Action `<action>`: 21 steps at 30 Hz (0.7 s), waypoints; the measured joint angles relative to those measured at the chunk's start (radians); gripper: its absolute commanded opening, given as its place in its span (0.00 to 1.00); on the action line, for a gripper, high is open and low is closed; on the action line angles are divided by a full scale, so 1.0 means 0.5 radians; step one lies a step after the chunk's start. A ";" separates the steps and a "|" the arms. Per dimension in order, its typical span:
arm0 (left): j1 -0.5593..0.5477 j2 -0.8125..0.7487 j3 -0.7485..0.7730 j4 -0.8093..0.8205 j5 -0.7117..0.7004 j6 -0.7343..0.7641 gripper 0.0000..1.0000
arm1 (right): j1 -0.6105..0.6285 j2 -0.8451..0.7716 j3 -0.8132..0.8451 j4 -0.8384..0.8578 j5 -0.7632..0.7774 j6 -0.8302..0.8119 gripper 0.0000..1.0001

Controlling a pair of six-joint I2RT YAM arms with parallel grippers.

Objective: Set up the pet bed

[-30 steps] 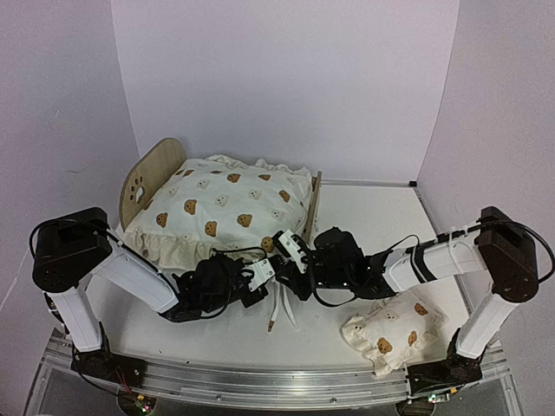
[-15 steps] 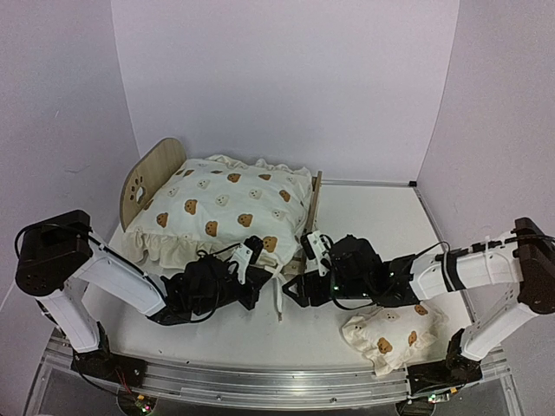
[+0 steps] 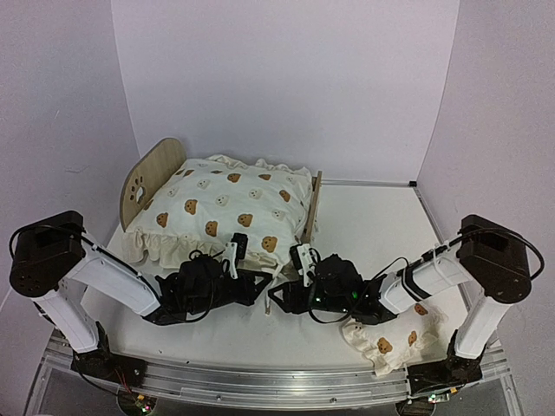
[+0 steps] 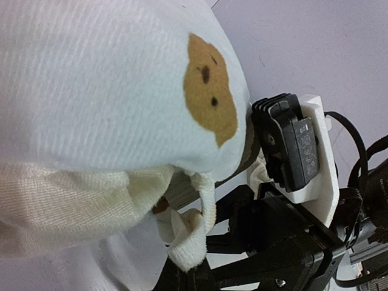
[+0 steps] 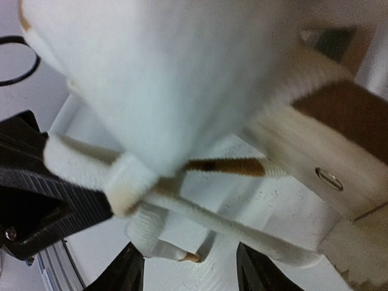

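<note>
"Cream cushion (image 3: pixel 217 206) on the frame already — so how much is left?"

"Some, I judge. The pet bed (image 3: pixel 149 178) stands at the far left of the bench (image 3: pixel 373 217), and the cushion covers it right up to the footboard (image 3: pixel 312 201). Its ties (image 5: pixel 206 212) at the near right corner are looped round each other as far as I can see."

"And your pincers?"

"Both meet at that corner. My right pincer (image 5: pixel 191 270) is spread wide, a tie lying between its fingers, nothing clamped. My left pincer (image 3: pixel 253 286) is just beside it — it grips a tie."

"The little pillow (image 3: pixel 390 334)?"

"Lying on the bench at the near right, well apart from the bed. That goes on last, I'd guess."
</note>
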 measured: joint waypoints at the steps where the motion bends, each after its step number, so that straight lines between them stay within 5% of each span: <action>1: 0.002 0.002 0.000 0.002 0.010 -0.052 0.00 | 0.004 0.015 -0.013 0.082 0.009 0.013 0.56; 8: 0.009 0.057 0.000 0.018 0.081 -0.262 0.00 | 0.098 0.017 -0.154 0.340 0.078 0.059 0.60; 11: 0.009 0.062 0.000 0.018 0.099 -0.326 0.00 | 0.112 0.027 -0.135 0.359 0.098 0.060 0.44; 15: 0.009 0.046 -0.036 0.037 0.093 -0.474 0.00 | 0.113 0.077 -0.108 0.405 0.246 0.072 0.00; 21: 0.009 -0.021 -0.340 0.215 -0.034 -1.118 0.00 | 0.113 0.003 -0.227 0.453 0.547 0.135 0.00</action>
